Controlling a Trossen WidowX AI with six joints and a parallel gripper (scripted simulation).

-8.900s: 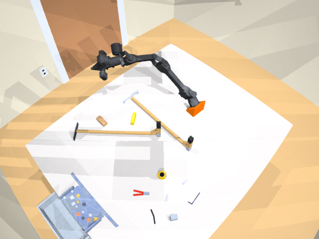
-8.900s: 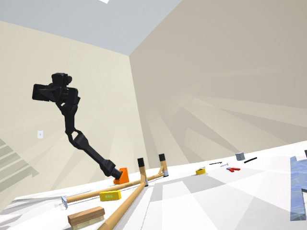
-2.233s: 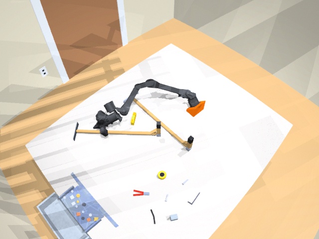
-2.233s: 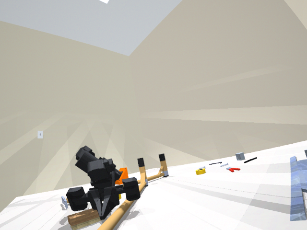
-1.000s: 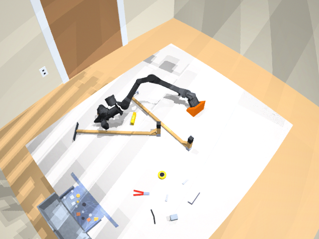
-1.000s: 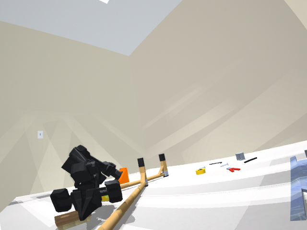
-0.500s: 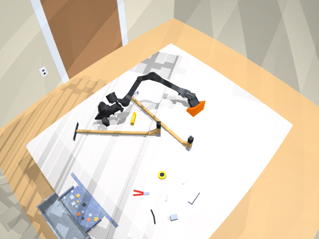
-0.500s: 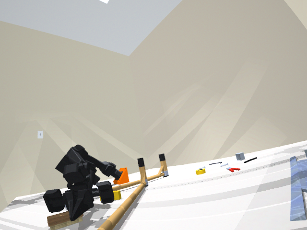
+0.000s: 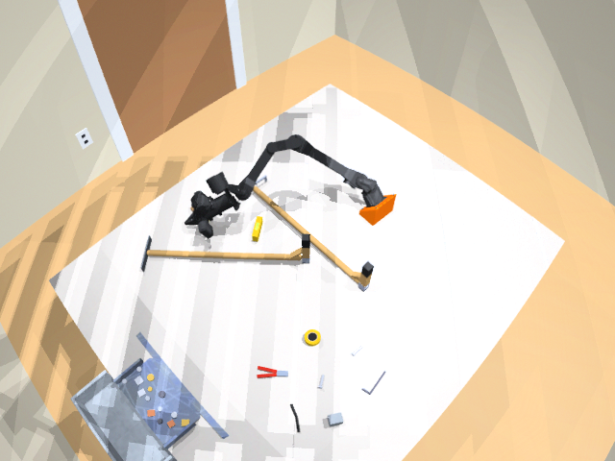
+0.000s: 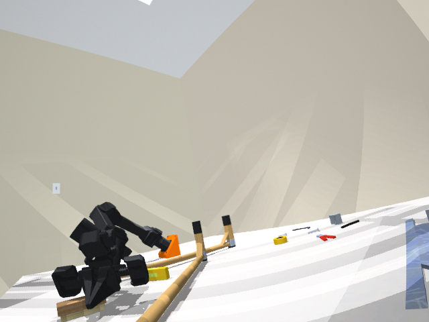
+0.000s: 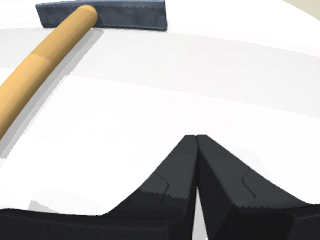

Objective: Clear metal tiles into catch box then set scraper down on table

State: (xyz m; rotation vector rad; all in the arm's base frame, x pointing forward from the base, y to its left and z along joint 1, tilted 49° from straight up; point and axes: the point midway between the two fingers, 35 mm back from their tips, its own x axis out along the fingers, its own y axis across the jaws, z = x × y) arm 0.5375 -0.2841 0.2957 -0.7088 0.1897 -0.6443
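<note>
White table [image 9: 447, 257], jaws fully closed, empty, seemingly just beside the scraper [image 11: 40, 67].

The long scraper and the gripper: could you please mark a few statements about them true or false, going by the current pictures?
1. The gripper is shut on the long scraper's handle. False: its fingers are closed on nothing, and the handle lies off to one side of them.
2. The long scraper lies flat on the white table. True.
3. The scraper's dark blade shows in the wrist view. True.
4. The steel bench plate carries no tiles. False: several small tiles lie on it.
5. The yellow block sits inside the catch box. False: it lies on the table near the gripper.
</note>
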